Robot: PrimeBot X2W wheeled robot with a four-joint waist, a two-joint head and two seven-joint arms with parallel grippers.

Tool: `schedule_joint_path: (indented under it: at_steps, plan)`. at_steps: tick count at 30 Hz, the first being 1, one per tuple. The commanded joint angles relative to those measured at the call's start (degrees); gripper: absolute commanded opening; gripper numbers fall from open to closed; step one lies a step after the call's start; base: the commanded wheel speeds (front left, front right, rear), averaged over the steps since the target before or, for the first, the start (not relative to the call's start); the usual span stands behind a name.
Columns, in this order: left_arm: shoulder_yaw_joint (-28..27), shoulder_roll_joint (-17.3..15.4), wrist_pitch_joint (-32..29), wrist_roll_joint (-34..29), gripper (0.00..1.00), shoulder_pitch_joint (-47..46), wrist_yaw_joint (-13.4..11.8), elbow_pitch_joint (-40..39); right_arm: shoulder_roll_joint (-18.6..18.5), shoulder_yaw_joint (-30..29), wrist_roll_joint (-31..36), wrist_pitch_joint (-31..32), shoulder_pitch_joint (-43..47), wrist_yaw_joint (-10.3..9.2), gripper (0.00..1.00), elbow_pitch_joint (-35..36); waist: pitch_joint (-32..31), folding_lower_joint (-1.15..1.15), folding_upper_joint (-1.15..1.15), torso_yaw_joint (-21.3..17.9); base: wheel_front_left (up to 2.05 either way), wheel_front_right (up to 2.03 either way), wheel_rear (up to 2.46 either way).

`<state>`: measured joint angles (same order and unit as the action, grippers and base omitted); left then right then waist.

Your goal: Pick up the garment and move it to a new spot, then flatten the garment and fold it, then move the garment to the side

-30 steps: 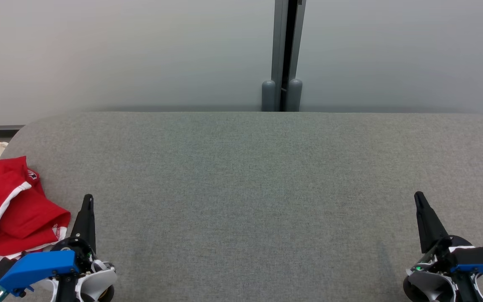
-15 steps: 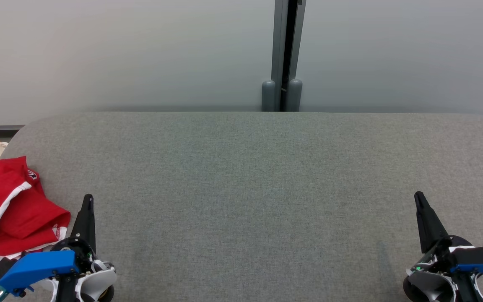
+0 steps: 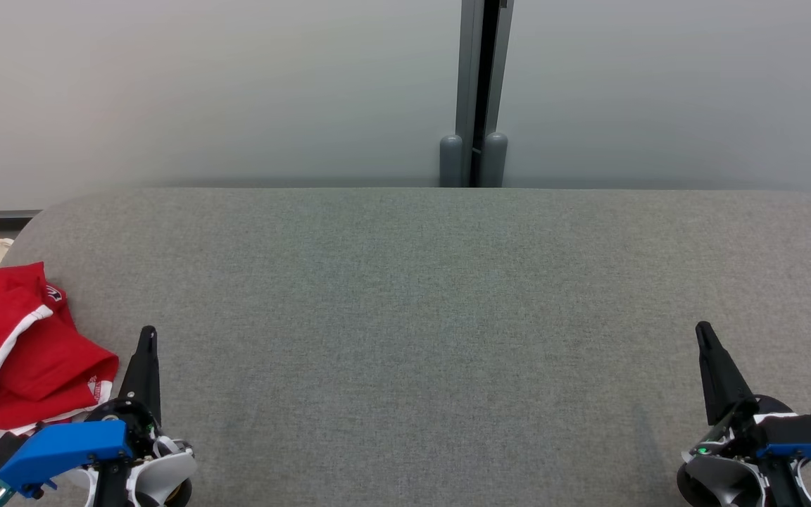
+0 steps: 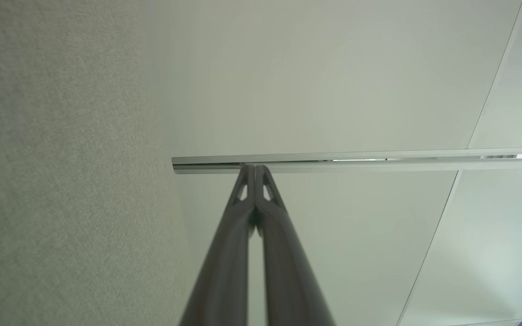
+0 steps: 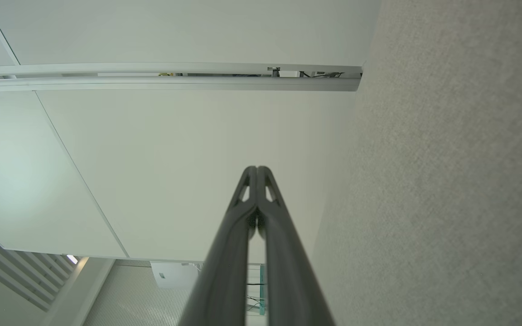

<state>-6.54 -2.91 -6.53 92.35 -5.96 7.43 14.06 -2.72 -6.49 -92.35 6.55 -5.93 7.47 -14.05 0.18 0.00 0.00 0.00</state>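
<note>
Finds the red, white-striped garment [image 3: 18, 352] bunched at the desk's [image 3: 405, 296] far left edge, just beside the left claw [image 3: 147, 332]. Looks neither flattened nor folded, so probably everything left to do. Sees left claw and right claw [image 3: 702, 327] pressed shut, holding nothing. Makes out small white marks [image 3: 53, 293] on the fabric, unreadable.

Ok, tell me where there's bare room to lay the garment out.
Free: the grey surface between left gripper and right gripper, back to the wall. Crowded: its left edge, where the red garment lies bunched.
</note>
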Motion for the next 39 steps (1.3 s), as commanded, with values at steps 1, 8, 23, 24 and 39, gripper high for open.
schedule_joint_path:
  at_steps: [1, 8, 23, 24, 39]
  plan:
    - [0.0, 0.1, -0.1, 0.1, 0.0, -0.6, 0.1, -0.3, -0.4, -0.1, -0.1, 0.1, -0.6, 0.04, 0.0, 0.2, 0.0, 0.0, 0.0, 0.0, 0.0, 0.0, 0.0]
    - [0.0, 0.1, -0.1, 0.1, 0.0, -0.6, 0.1, -0.3, -0.4, -0.1, -0.1, 0.1, -0.6, 0.05, 0.0, 0.2, 0.0, 0.0, 0.0, 0.0, 0.0, 0.0, 0.0]
    - [0.0, 0.1, -0.1, 0.1, 0.0, -0.6, 0.1, -0.3, -0.4, -0.1, -0.1, 0.1, -0.7, 0.04, 0.0, 0.2, 0.0, 0.0, 0.0, 0.0, 0.0, 0.0, 0.0]
    - [0.0, 0.1, -0.1, 0.1, 0.0, -0.6, 0.1, -0.3, -0.4, -0.1, -0.1, 0.1, -0.7, 0.05, 0.0, 0.2, 0.0, 0.0, 0.0, 0.0, 0.0, 0.0, 0.0]
    - [0.0, 0.1, -0.1, 0.1, 0.0, -0.6, 0.1, -0.3, -0.4, -0.1, -0.1, 0.1, -0.7, 0.05, 0.0, 0.2, 0.0, 0.0, 0.0, 0.0, 0.0, 0.0, 0.0]
